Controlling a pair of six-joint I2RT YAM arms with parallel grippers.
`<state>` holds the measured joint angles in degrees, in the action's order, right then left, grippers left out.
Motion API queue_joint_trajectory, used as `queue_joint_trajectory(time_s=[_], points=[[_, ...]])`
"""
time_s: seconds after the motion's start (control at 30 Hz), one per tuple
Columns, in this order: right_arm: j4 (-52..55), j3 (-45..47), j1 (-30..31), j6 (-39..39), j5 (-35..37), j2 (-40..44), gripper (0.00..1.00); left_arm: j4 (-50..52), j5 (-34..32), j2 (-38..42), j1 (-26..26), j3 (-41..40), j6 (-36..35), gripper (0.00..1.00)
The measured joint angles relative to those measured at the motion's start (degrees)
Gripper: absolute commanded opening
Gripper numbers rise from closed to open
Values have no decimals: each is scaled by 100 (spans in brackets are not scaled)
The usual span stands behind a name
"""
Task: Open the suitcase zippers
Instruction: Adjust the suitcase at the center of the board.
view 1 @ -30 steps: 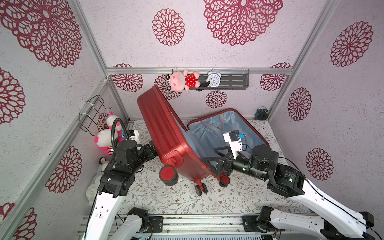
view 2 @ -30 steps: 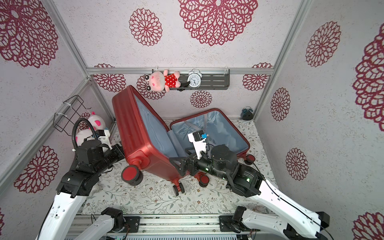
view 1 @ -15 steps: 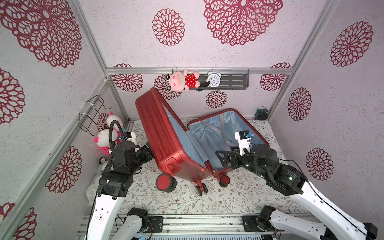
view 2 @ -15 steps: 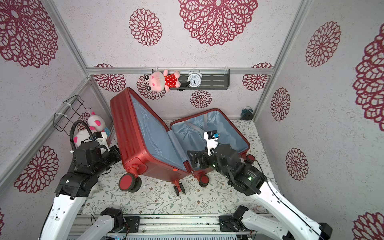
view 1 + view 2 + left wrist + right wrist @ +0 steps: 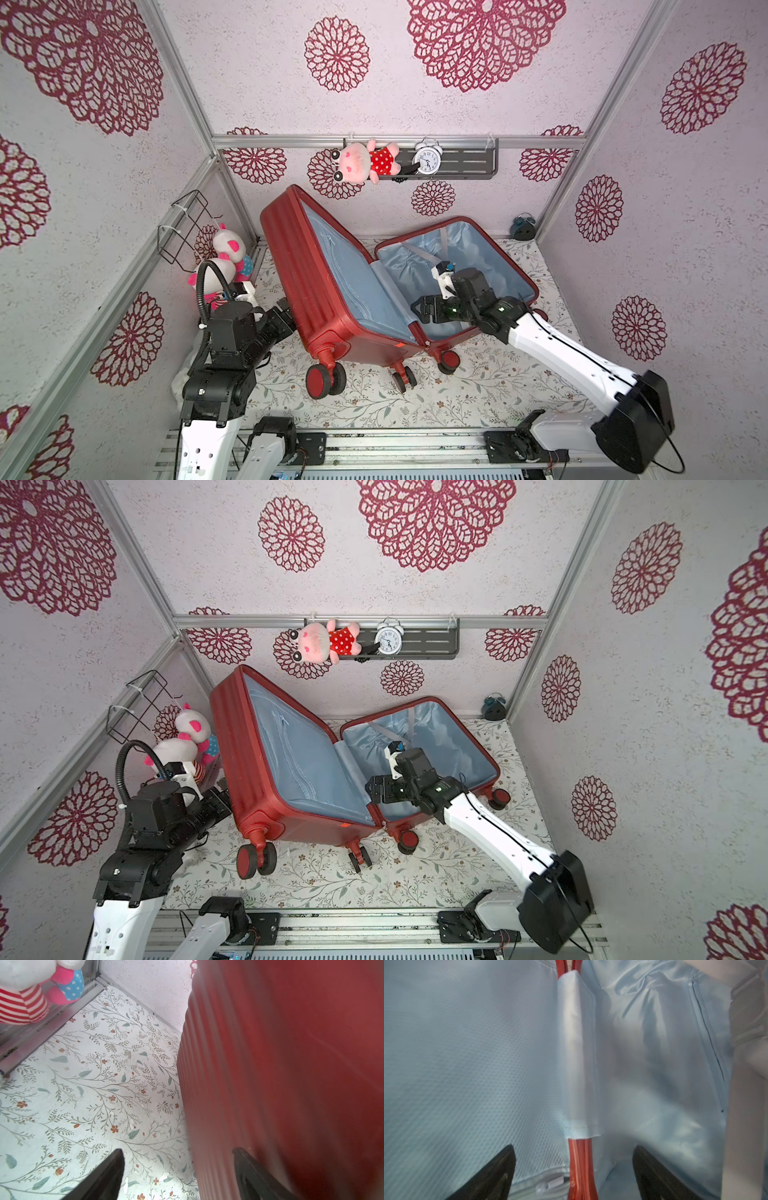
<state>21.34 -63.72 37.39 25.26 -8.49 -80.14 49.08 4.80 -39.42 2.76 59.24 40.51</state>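
Dark red ribbed hard-shell suitcase [image 5: 300,270] is sitting splayed open, blue lining [image 5: 357,291] showing; left pincer [image 5: 177,1150], right pincer [image 5: 573,1147] gaping, empty.

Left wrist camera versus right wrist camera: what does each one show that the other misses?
Only the left wrist view shows the ribbed red outer shell of the suitcase, the floral tabletop and a striped plush toy. Only the right wrist view shows the light blue lining and a pale fabric strip over the red seam. Both show the suitcase and open, empty jaws: the left gripper in the first, the right gripper in the second.
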Motion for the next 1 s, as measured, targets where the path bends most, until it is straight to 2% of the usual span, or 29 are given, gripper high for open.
queue_joint_trajectory(time_s=[0.17,0.3,0.43,0.53,0.63,0.77,1.0], points=[[-76,-417,0,-72,-144,-1176,79,-4,131,-94,-68,0,0,85],[-234,-575,9,-76,-413,-1818,65,-4,225,-157,-109,0,-9,85],[-533,-560,87,59,-463,-1875,41,-24,278,-232,-177,0,-11,85],[-774,-367,131,153,-267,-1799,16,-22,350,-306,-214,0,-26,85],[-1145,-20,129,195,4,-1620,0,-11,350,-389,-295,-4,-44,85],[-1521,385,122,358,369,-1331,0,-11,393,-546,-348,-17,-90,85],[-1515,968,22,647,931,-737,0,-92,623,-817,-404,-20,-177,85]])
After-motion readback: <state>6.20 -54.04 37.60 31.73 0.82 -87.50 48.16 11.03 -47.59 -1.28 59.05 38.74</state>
